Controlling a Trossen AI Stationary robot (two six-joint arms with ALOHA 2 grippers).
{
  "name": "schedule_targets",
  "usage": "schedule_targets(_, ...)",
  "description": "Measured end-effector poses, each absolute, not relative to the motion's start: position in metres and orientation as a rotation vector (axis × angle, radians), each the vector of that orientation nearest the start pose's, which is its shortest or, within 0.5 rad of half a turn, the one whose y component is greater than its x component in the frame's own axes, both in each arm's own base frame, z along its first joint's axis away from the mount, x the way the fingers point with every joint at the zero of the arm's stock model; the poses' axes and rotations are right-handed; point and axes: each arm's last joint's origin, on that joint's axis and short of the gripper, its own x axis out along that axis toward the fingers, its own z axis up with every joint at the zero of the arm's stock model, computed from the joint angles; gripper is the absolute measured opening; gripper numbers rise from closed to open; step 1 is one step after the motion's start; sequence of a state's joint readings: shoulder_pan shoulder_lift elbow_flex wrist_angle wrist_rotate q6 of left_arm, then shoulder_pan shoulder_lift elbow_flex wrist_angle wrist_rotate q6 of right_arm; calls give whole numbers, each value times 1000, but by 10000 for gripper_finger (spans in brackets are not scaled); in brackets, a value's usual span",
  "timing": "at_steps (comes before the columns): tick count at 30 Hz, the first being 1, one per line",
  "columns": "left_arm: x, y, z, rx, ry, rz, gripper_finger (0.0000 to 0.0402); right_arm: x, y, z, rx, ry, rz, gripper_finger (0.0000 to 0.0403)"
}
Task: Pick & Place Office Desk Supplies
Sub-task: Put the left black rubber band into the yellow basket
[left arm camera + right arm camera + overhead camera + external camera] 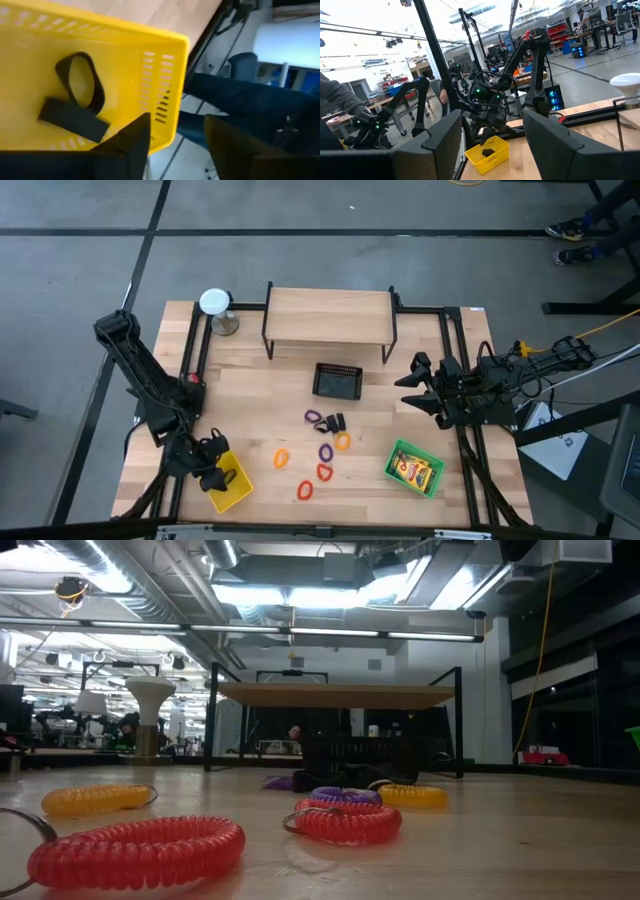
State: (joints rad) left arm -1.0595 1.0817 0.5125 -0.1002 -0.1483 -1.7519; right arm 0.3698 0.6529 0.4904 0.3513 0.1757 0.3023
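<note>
My left gripper (pixel 212 468) is open over the far left corner of the yellow tray (pixel 232 489). In the left wrist view its fingers stand either side of the tray's wall (pixel 165 100). A black clip (pixel 75 102) lies inside the tray. My right gripper (pixel 412 387) is open, raised over the table's right side and pointing left. On the table's middle lie coiled rings: purple (pixel 313 417), orange (pixel 343 441), red (pixel 324 472). Another black clip (pixel 334 422) lies among them. The green tray (pixel 397 454) holds a yellow pack (pixel 415 470).
A wooden shelf on black legs (pixel 330 315) stands at the far edge, with a black mesh basket (pixel 338 380) in front of it. A white-topped round metal object (pixel 215 305) stands at the far left corner. Black frame rails (pixel 452 340) run along both sides of the table.
</note>
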Motion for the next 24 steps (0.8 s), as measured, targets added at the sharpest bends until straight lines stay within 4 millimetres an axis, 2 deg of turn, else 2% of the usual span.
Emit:
schedule_targets(5,111,-182,205,-1233,997,-197,216,148,52,301,351,-151,220,214)
schedule_targets(10,121,-172,230,-1216,727,-299,210,148,52,301,351,-152,220,214)
schedule_targets(14,129,-148,240,-1153,612,-245,190,148,52,301,352,-151,220,214)
schedule_targets(19,139,-114,238,-1006,582,-108,166,148,52,302,359,-150,225,214)
schedule_targets(24,162,-81,243,-930,434,11,172,148,52,301,374,-147,230,214)
